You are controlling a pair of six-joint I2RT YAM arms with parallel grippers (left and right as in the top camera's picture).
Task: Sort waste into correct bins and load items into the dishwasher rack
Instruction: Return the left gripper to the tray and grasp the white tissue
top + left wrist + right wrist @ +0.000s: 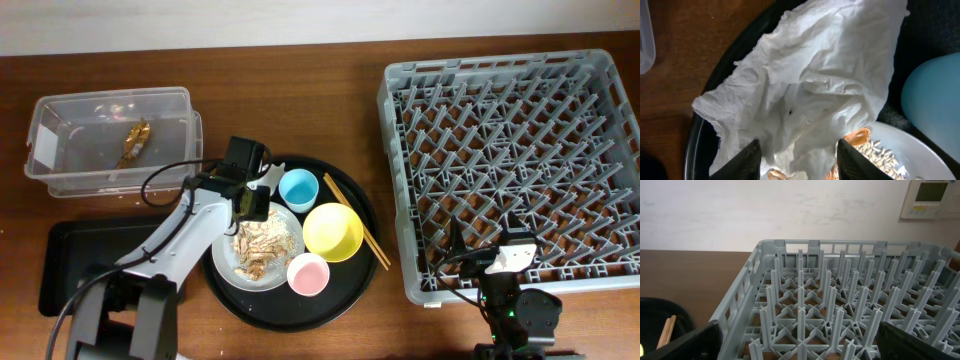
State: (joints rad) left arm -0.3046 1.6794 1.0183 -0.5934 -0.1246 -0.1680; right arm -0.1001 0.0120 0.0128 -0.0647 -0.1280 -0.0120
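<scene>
A crumpled white napkin (810, 75) lies on the rim of the round white-grey plate (225, 262) and the round black tray (340, 300). My left gripper (799, 145) is down over it, one finger on each side, jaws still apart. On the plate are beige food scraps (262, 240). The light-blue cup (298, 187), yellow bowl (333, 231), pink cup (308, 274) and chopsticks (357, 222) share the round tray. The gold-brown wrapper (133, 142) lies in the clear tub (40, 140). My right gripper (805, 350) stands open at the near edge of the grey rack (520, 150).
The shallow black rectangular tray (80, 260) lies at the front left, partly under my left arm (175, 240). The rack takes up the right half of the table. Bare brown wood shows between the round tray and the rack.
</scene>
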